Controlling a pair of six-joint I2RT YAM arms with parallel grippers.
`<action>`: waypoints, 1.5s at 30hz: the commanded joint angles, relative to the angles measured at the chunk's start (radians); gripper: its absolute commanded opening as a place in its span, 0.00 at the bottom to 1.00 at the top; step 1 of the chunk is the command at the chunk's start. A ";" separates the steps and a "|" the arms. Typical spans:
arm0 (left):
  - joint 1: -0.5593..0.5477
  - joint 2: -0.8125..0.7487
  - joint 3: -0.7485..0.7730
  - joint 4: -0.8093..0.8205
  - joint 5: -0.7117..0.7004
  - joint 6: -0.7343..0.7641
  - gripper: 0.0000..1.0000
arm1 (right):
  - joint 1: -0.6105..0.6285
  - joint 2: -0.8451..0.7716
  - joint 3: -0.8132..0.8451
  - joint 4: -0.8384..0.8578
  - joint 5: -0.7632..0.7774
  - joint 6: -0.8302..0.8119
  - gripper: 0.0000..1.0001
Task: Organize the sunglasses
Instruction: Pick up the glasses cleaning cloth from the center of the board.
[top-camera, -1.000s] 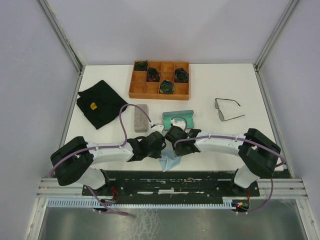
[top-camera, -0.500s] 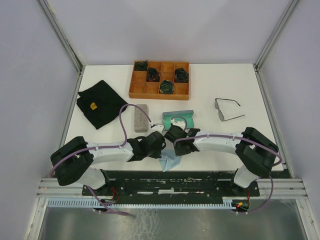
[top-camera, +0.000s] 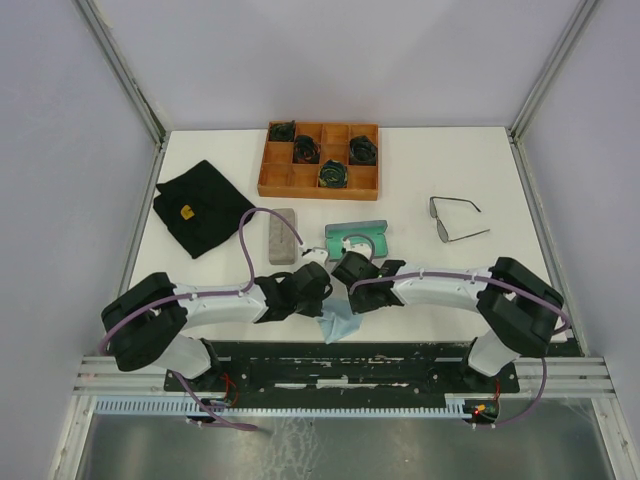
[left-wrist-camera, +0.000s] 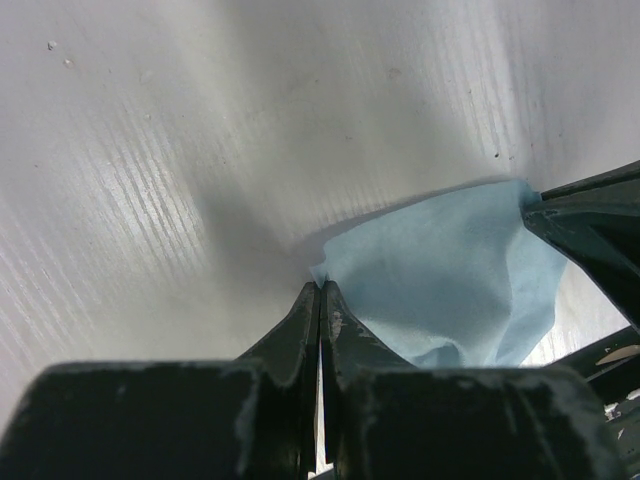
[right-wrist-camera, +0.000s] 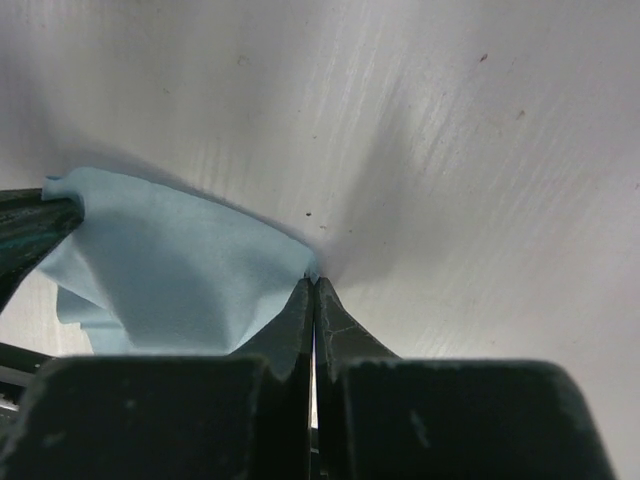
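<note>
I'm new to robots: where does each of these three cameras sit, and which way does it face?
Top external: fixed above and behind, looking down on the table, sunglasses and wooden tray; the left arm and right arm show.
Left wrist: on the left wrist, looking along the shut left tool, which pinches a blue cloth.
Right wrist: mirrored, behind the shut right tool on the cloth's other corner.
Shared: both wrist views show the same blue cloth.

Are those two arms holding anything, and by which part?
A blue cloth. The left fingers pinch one corner of it and the right fingers another; both pairs are shut.
</note>
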 joint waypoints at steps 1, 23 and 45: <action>0.012 0.021 0.044 -0.067 0.022 0.035 0.03 | -0.011 -0.040 -0.025 -0.024 0.042 -0.079 0.00; 0.102 -0.024 0.192 0.045 0.134 0.290 0.03 | -0.201 -0.357 -0.009 -0.042 -0.062 -0.436 0.00; -0.055 -0.386 0.040 -0.110 0.186 0.061 0.03 | -0.200 -0.519 0.065 -0.426 -0.489 -0.250 0.00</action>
